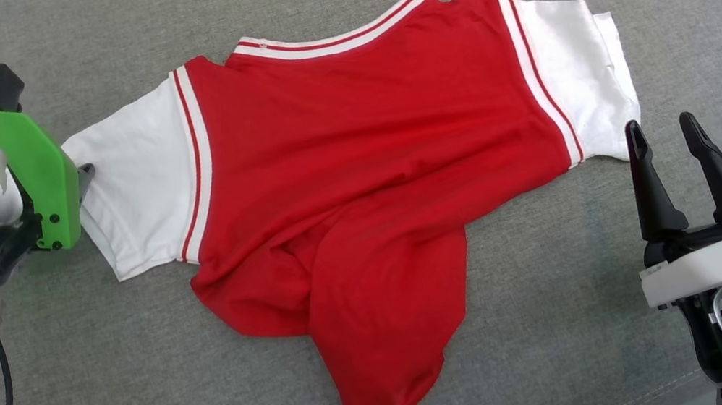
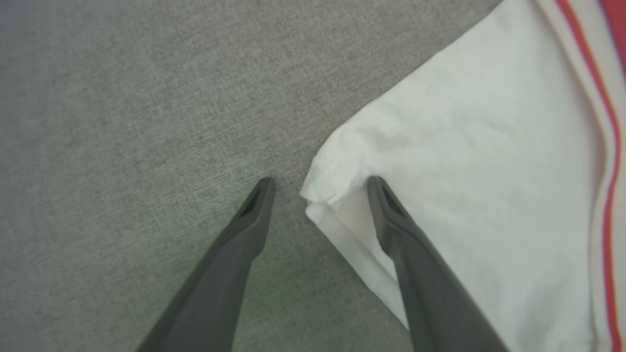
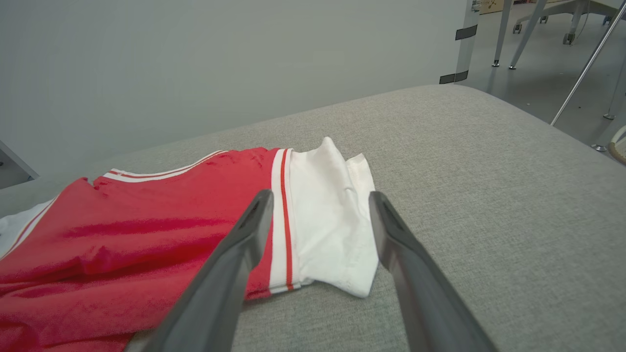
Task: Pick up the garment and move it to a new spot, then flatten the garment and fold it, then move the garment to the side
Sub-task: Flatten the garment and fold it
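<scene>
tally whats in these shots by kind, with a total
garment: 1, red with white sleeves
grippers: 2, left gripper and right gripper, both open
grey surface: 1
total: 4

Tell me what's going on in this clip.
A two-armed robot is working on a red soft-fabric T-shirt with white short sleeves. It lies spread on a grey fabric surface, its lower part bunched and twisted. The left gripper is open, straddling the corner of one white sleeve. The right gripper is open beside the other sleeve. Nothing is gripped yet.
</scene>
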Motion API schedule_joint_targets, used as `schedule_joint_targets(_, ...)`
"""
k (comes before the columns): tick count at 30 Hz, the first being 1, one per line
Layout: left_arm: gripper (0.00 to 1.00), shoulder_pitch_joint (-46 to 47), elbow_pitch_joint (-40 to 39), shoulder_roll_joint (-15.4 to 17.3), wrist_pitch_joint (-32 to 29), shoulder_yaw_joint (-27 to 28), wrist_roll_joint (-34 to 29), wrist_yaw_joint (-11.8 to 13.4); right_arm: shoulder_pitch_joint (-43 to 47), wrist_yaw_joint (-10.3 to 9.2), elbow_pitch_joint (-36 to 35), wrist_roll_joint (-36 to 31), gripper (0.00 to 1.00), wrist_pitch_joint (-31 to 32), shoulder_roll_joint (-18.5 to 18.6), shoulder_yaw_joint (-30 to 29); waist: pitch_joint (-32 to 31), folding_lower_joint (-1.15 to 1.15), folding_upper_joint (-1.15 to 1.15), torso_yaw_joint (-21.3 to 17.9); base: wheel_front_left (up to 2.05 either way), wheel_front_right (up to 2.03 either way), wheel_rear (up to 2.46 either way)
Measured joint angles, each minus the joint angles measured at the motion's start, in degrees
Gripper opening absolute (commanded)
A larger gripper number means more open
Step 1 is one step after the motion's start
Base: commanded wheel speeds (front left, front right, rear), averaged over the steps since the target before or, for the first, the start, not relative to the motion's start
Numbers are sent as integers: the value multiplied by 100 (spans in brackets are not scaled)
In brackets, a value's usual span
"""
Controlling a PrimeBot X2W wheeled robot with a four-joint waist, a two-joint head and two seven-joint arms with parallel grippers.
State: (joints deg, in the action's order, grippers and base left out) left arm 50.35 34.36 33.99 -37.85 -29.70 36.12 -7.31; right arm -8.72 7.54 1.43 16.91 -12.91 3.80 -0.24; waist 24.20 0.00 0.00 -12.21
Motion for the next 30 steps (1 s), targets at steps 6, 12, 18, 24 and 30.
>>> schedule_joint_targets(6, 0, 116, 270, -75, -288, -36, 263, 0, -1, 0, 51, -1, 100, -32, 5, -1, 18, 0, 0, -27, 0, 0, 0)
schedule_joint_targets(12, 0, -84, 292, -202, -119, 76, 638, -1, -12, 0, 57, -10, 100, 25, 54, -60, -109, 0, 0, 66, 0, 0, 0)
schedule_joint_targets(18, 0, -681, -57, -187, 374, 260, 869, 10, 15, 0, 68, -64, 100, 465, 305, -52, -335, 0, 0, 227, 0, 0, 0)
schedule_joint_targets(24, 0, -1661, -1100, -157, 536, 623, 1428, 177, 46, 0, 25, -240, 100, 1399, 720, -98, -594, 0, 0, 463, 0, 0, 0)
schedule_joint_targets(30, 0, -2657, -2795, 15, 501, 719, 1543, 757, 20, 0, -182, -227, 100, 3053, 1098, -244, -771, -1, 0, 805, 0, 0, 0)
